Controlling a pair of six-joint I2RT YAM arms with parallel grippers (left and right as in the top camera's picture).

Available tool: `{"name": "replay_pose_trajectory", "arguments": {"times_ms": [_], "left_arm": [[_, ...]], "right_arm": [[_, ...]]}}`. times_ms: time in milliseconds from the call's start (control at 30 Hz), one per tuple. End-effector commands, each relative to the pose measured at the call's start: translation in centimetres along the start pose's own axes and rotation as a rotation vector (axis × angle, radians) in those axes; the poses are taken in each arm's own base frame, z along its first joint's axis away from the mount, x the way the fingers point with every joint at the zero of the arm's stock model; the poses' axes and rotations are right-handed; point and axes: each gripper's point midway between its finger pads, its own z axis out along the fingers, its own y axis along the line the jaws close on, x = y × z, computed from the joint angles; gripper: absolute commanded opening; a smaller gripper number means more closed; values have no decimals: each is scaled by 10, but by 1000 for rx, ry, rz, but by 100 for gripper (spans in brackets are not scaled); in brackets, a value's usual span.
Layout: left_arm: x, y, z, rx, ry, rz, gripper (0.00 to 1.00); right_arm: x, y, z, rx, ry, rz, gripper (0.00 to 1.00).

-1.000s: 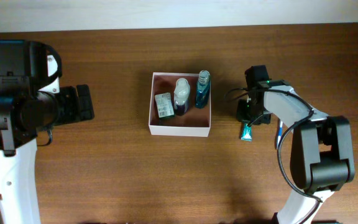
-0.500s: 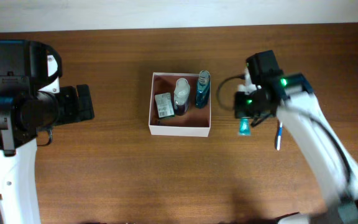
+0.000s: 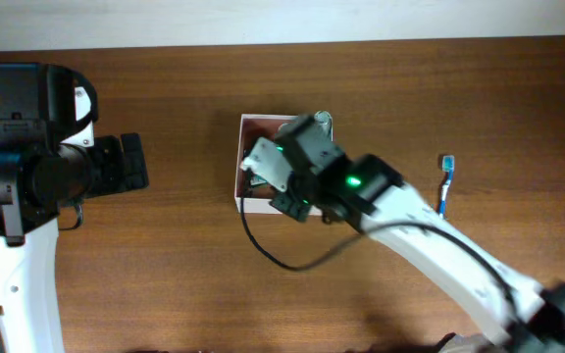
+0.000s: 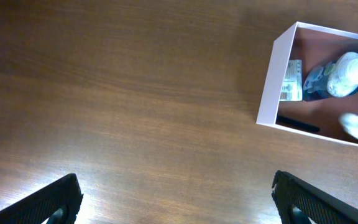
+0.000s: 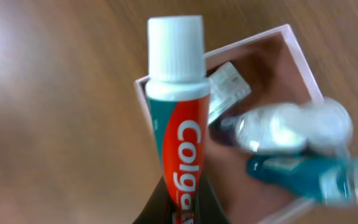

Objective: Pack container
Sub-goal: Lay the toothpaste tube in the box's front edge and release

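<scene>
Nearly in, but the tube could still miss its gap

The right gripper [image 5: 182, 208] was clenched on the lower end of a toothpaste tube [image 5: 182, 137], cap pointing away, hanging over the near edge of the container [image 4: 271, 87]. The main risk, as I judged it, was a release from there: the tube lay across the white wall, so it could tip and land half outside on the table [image 3: 165, 275]. A second risk was crowding. The soap box [image 5: 229, 87], the clear bottle [image 5: 291, 127] and the teal bottle [image 5: 303, 177] already lay close together inside, and a tube dropped onto them would likely sit proud or roll off. The right-wrist view was blurred, so how far the tube hung above the floor could not be told.

The container sat mid-table, a square shallow box with thin white walls and a reddish-brown inside, and bare floor showed along its near side. A toothbrush [image 3: 446, 183] lay well apart to the right. The left gripper [image 4: 179, 199] waited far left with jaws spread wide, holding nothing
</scene>
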Motion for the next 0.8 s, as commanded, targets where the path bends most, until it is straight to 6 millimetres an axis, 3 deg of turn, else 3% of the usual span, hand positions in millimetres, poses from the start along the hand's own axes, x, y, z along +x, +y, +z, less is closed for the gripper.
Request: {"name": "replay_pose_trajectory", "arguments": {"times_ms": [0, 133, 200, 300, 367, 500, 567, 667, 767], "left_arm": [[0, 0, 0, -1, 0, 7, 100], [0, 0, 0, -1, 0, 7, 100], [0, 0, 0, -1, 0, 7, 100], [0, 0, 0, -1, 0, 7, 100], [0, 0, 0, -1, 0, 7, 100], [0, 0, 0, -1, 0, 7, 100], [0, 0, 0, -1, 0, 7, 100], [0, 0, 0, -1, 0, 7, 100], [0, 0, 0, -1, 0, 7, 100]], "right_arm": [[20, -10, 46, 32, 107, -180, 4], [33, -21, 73, 81, 178, -193, 7], [34, -21, 74, 81, 182, -185, 23], [27, -23, 59, 94, 168, -120, 24], [21, -24, 42, 106, 152, -30, 30], [9, -27, -11, 133, 113, 203, 34], [10, -30, -40, 149, 96, 340, 41], [23, -38, -78, 179, 84, 511, 53], [52, -54, -107, 225, 107, 633, 54]]}}
